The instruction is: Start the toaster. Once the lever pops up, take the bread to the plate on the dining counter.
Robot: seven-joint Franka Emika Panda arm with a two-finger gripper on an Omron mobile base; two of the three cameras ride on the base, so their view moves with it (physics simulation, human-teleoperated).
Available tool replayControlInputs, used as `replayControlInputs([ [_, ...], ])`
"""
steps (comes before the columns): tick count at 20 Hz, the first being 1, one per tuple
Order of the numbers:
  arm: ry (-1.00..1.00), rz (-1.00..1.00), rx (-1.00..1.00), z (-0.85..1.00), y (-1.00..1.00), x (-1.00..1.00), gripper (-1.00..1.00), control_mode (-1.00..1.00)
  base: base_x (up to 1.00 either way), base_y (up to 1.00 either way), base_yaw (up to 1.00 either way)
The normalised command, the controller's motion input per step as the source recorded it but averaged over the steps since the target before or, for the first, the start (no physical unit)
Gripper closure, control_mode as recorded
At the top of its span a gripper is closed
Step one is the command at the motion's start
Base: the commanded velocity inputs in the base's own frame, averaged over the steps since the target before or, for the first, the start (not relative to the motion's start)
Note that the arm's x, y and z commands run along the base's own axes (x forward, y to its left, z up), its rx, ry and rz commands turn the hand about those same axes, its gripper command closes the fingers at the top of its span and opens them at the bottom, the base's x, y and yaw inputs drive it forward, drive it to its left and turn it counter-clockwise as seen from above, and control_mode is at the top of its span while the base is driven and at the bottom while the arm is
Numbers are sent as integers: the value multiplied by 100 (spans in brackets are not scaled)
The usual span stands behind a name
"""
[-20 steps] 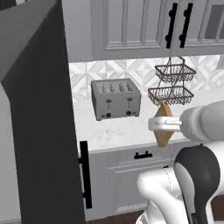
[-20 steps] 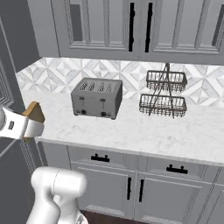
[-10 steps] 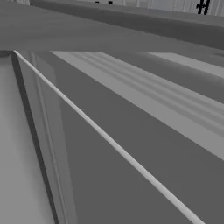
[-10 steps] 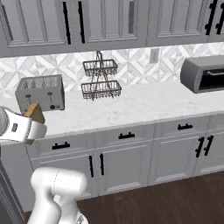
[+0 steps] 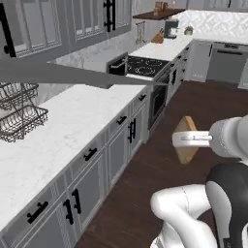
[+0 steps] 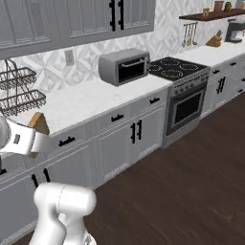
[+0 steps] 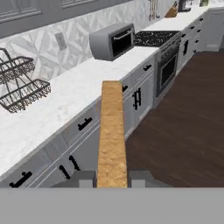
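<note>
Left base view: white marble worktop [image 5: 72, 121] over grey cabinets, dark wood floor [image 5: 193, 111]; the hand [image 5: 186, 139] grips the bread [image 5: 185, 127] above it. Right base view: a toaster oven [image 6: 125, 66] beside the stove [image 6: 179, 69]. Hand view: fingers [image 7: 85, 178] clamp the slice edge-on.

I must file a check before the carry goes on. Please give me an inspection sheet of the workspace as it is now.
Surface: white marble countertop over grey cabinets, along the wall.
Job's things: bread held edge-on, above the dark wood floor.
Clutter: wire basket rack; toaster oven; stove.
End effector: shut on the bread, one finger on each face.
Cables: nothing seen.
Surroundings: upper cabinets; a shelf with small items at the far end.
</note>
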Motion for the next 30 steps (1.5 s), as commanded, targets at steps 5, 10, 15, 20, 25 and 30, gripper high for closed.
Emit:
replayControlInputs([
  [5,0,0,0,0,0,0,100,100,0,4,-96],
  [10,0,0,0,0,0,0,100,100,0,0,-95],
  [15,0,0,0,0,0,0,100,100,0,0,-94],
  [20,0,0,0,0,0,0,100,100,58,15,-73],
  [25,0,0,0,0,0,0,100,100,100,53,-30],
  [30,0,0,0,0,0,0,100,100,100,38,-22],
])
